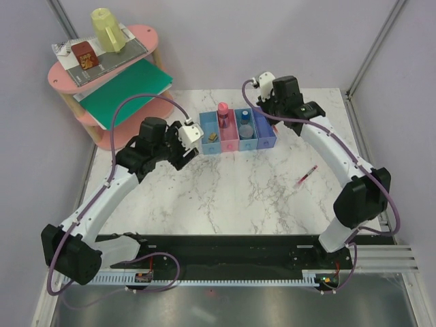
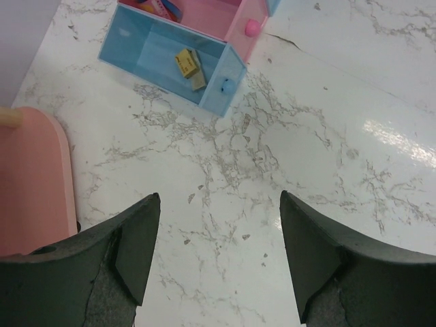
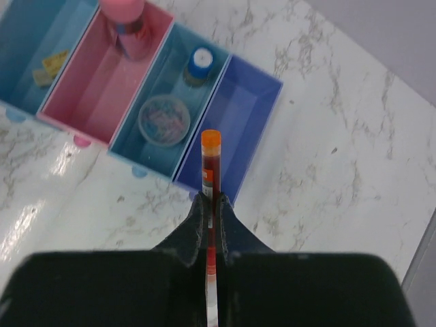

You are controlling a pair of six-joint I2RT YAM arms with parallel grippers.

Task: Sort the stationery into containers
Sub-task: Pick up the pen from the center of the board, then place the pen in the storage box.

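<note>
Marble desk (image 1: 225,197), top view: bins (image 1: 238,133) near far edge; loose red pen (image 1: 306,176) toward right edge. Left wrist: left gripper (image 2: 218,197) fingers apart, empty, idle. Right wrist: I had right gripper (image 3: 211,202) clamped on second pen (image 3: 211,153), aimed at purple-blue bin (image 3: 238,122), presumably for dropping.

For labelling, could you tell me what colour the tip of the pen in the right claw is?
Orange pen tip, clearest in the right wrist view.

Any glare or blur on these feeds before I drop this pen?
Left wrist: glare streak on the marble table at right. Right wrist: glare at lower left; red pen in the right hand sharp. Top external: even light, soft shadows.
</note>
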